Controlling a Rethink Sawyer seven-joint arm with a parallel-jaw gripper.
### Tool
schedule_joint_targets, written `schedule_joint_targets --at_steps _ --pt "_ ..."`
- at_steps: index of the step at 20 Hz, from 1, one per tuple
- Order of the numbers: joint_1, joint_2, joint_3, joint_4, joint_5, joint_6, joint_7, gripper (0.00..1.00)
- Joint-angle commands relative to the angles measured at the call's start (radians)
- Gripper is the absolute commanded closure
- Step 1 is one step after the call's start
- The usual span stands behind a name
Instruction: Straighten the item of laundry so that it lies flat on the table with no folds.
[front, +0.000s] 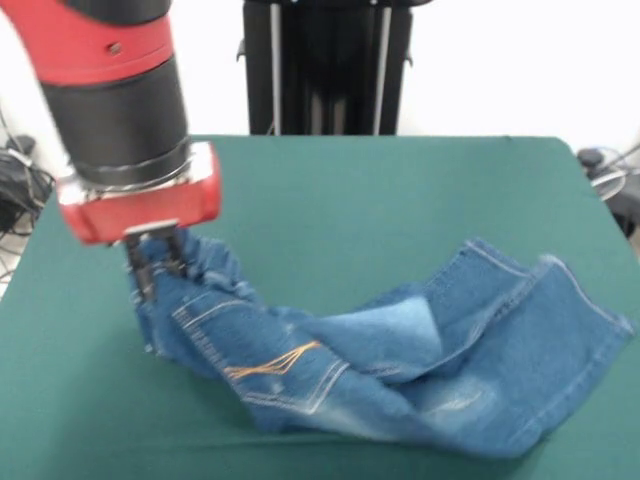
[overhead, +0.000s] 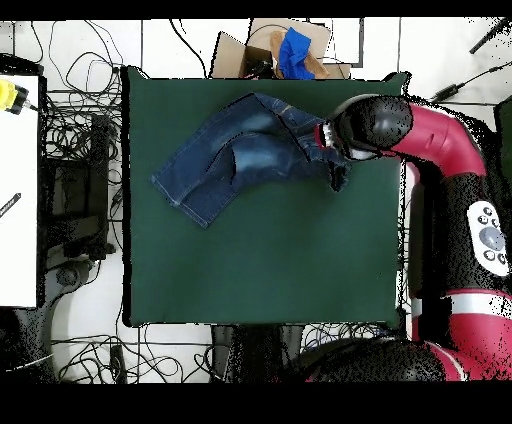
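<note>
- Gripper (front: 152, 262): seen in the front view below the red and black arm (front: 118, 100); its dark fingers are closed on the gathered waistband of the jeans (front: 400, 370), which bunches around them and hides the tips.
- In the overhead view the gripper itself is concealed beneath the arm's rounded wrist (overhead: 365, 128); only a red edge and a dark fold of denim show beside it.
- Jeans, front view: the waistband end is lifted off the table (front: 330, 200) at the gripper, while the rest sags down and lies on the cloth. A back pocket (front: 285, 368) with orange stitching faces the camera.
- The two legs lie crumpled and folded over each other toward the right side of the front view; where one leg ends and the other begins is hard to make out among the folds.
- Jeans, overhead view (overhead: 235, 155): they occupy the table's (overhead: 260, 260) upper part, running obliquely from the wrist to the hemmed leg ends, which lie well inside the table's edge.
- A cardboard box (overhead: 270, 50) holding something blue sits beyond the table's top edge; its contents cannot be identified.
</note>
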Motion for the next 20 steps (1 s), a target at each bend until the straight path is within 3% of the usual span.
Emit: schedule_joint_targets --at_steps 1,16,17,20 --pt "-0.001 0.078 0.063 -0.185 -0.067 0.091 -0.226 1.00" --pt "-0.005 -0.006 0.031 0.004 -0.030 -0.020 -0.130 1.00" --pt "-0.003 -0.005 0.032 0.006 -0.026 -0.010 -0.121 0.00" --pt "0.003 -0.011 0.024 0.024 -0.016 0.005 -0.092 0.00"
